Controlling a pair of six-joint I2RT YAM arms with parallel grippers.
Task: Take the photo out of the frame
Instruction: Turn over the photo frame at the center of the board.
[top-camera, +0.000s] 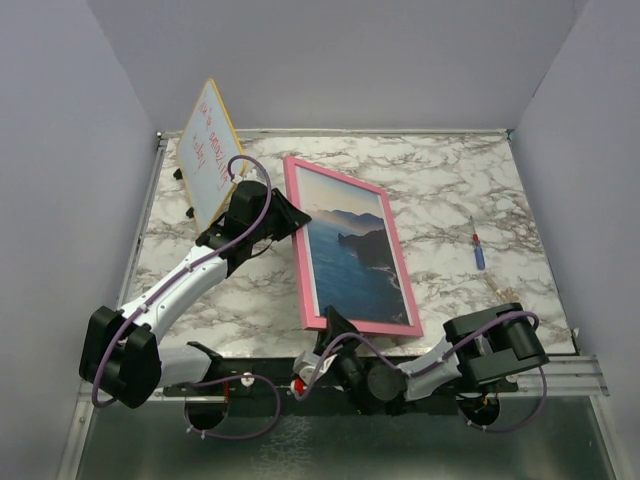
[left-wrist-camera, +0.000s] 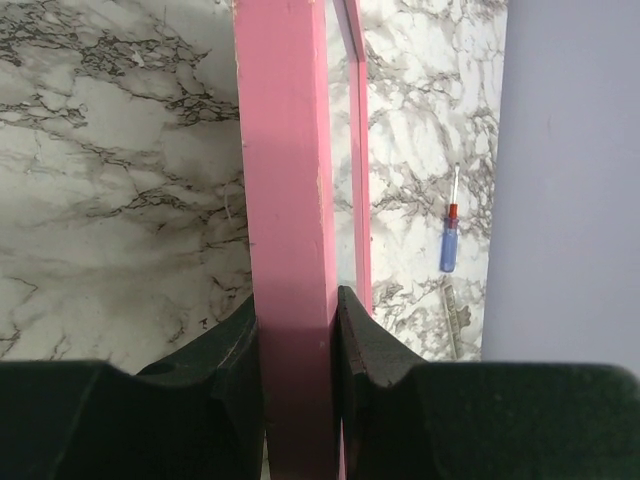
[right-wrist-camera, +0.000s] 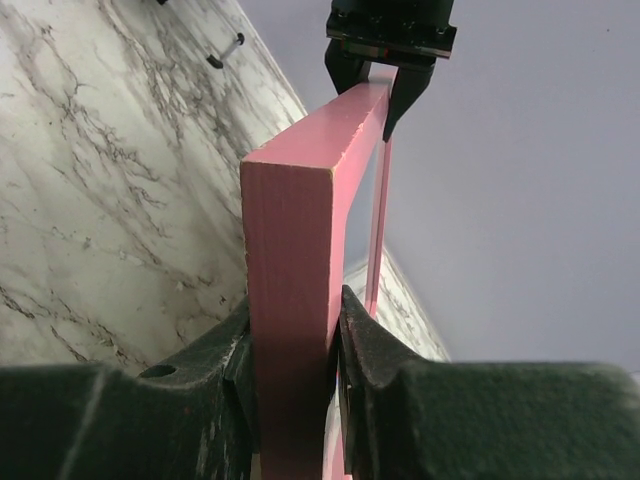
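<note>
The frame (top-camera: 297, 260), pink-bordered, is held over the middle of the marble-patterned desk (top-camera: 450, 180), with the photo (top-camera: 350, 255) still seated inside it and turned toward the overhead camera. A dark rocky headland over blue sea under a pale sky is shown in the print. The frame is gripped along its left long rail by the left arm and on its near short rail by the right arm.

The rail (left-wrist-camera: 290, 200) is pinched about a third of the way down from its far end by the left jaws, with one finger (left-wrist-camera: 235, 355) pressed on each flat side. The near-left corner (right-wrist-camera: 290, 260) is clamped in the same way by the right jaws, whose pads (right-wrist-camera: 365, 350) are seen tight against the pink wood. From the right wrist, the rail is seen running away from the clamped corner to the left jaws at the top of the view.

Whether the frame's right edge is rested on the desk cannot be told.

A yellow-edged whiteboard (top-camera: 208, 150) with red writing is propped at the far left, just behind the left arm (top-camera: 190, 275). A blue-handled screwdriver (top-camera: 479, 250) is laid on the desk well to the right of the frame.
</note>
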